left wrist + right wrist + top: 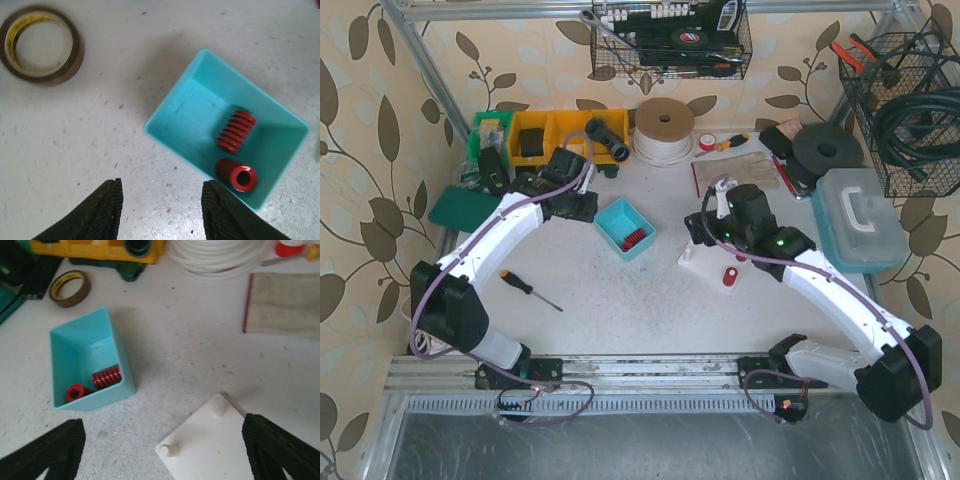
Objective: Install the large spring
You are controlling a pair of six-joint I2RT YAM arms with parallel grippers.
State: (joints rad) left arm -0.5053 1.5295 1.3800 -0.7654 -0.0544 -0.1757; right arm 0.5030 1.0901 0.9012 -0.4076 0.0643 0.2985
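Observation:
A teal bin (617, 215) holds two red pieces: an open-coiled spring (236, 131) and a smooth tube. They also show in the right wrist view (106, 376) (76, 392). My left gripper (161, 210) is open and empty, over bare table just left of the bin. My right gripper (162, 450) is open and empty above a white plate (220, 440) with two short pegs (168, 449). In the top view the plate (698, 260) lies right of the bin, with a red piece (729, 276) on it.
A brown tape roll (41, 44) lies left of the bin. A screwdriver (530, 289) lies at front left. Yellow bins (545, 135), a white cable coil (665, 130), a cloth (282, 302) and a lidded plastic box (860, 220) line the back and right.

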